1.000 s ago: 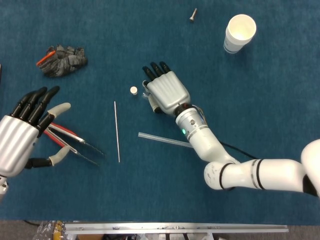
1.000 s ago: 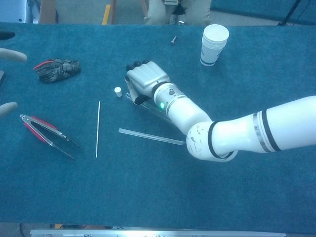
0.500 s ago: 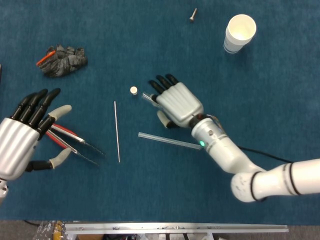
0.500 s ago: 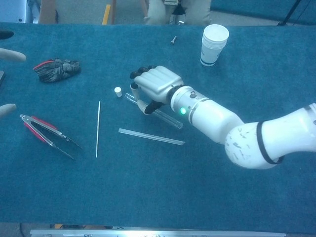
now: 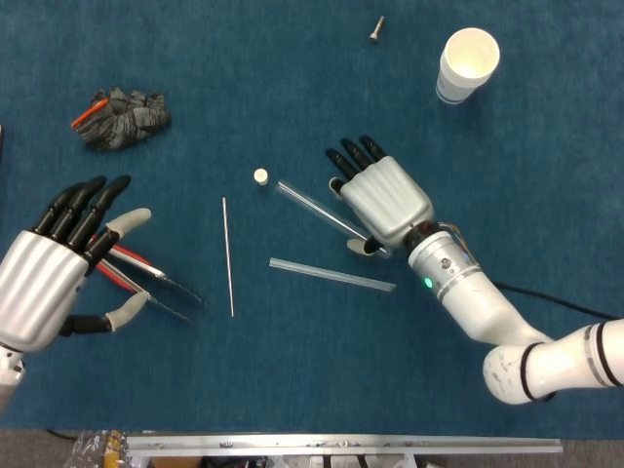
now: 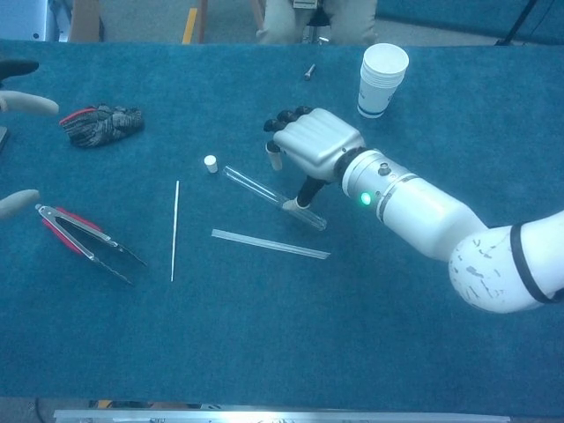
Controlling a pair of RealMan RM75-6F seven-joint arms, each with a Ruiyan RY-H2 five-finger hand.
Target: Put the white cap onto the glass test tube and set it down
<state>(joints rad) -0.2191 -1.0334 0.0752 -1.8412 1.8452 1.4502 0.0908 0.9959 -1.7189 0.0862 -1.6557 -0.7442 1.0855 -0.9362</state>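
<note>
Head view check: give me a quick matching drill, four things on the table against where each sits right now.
Things:
1. white cap
2. glass test tube
3. paper cup
4. red-handled tongs

Places:
A. far right of the cloth
B. beside the left hand
C. alone on the cloth, just off the tube's far end
D. lying flat, near end under the right hand

Pairs: 1-C, 2-D, 3-A, 4-B

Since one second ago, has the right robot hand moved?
Yes. The right robot hand has moved to the right, away from the white cap, which lies where it was. The glass tube now shows beside the hand.
</note>
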